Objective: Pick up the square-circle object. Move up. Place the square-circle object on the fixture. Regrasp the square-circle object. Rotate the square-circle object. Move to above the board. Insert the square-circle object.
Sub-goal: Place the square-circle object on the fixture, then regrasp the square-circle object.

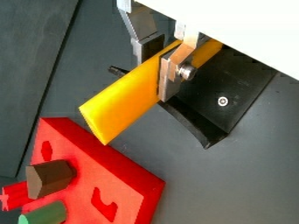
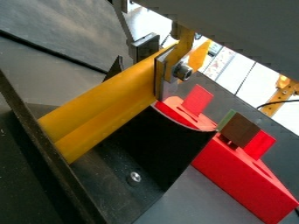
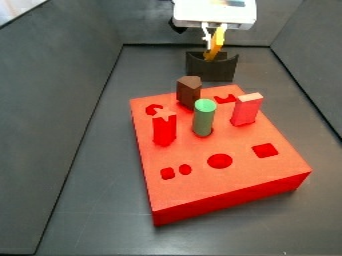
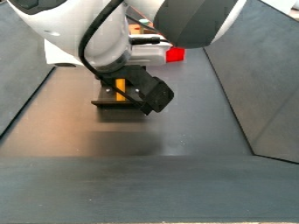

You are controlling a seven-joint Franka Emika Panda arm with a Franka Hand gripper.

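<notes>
In a wrist view, the gripper (image 1: 162, 54) is seen closed on the yellow peg (image 1: 131, 99), gripped between the silver fingers (image 1: 176, 68) near one end. The peg slants out past the fixture (image 1: 222, 103), whose dark plate lies just behind it, and its free end reaches toward a corner of the red board (image 1: 122, 182). A brown peg (image 1: 49, 178) stands on the board.

In a wrist view, the peg (image 2: 103, 116) is clamped by the gripper (image 2: 163, 63) and hangs over the fixture's (image 2: 140, 171) black plate. The board (image 2: 243, 172) lies beside the fixture.

In a side view, the gripper (image 3: 214, 38) is held at the far end of the table, with the peg (image 3: 215, 44) directly over the fixture (image 3: 214, 68). The board (image 3: 214, 160) sits nearer, carrying a green cylinder (image 3: 205, 117).

In a side view, the arm hides most of the peg (image 4: 118, 87); a small yellow part is seen above the fixture (image 4: 114, 101).
</notes>
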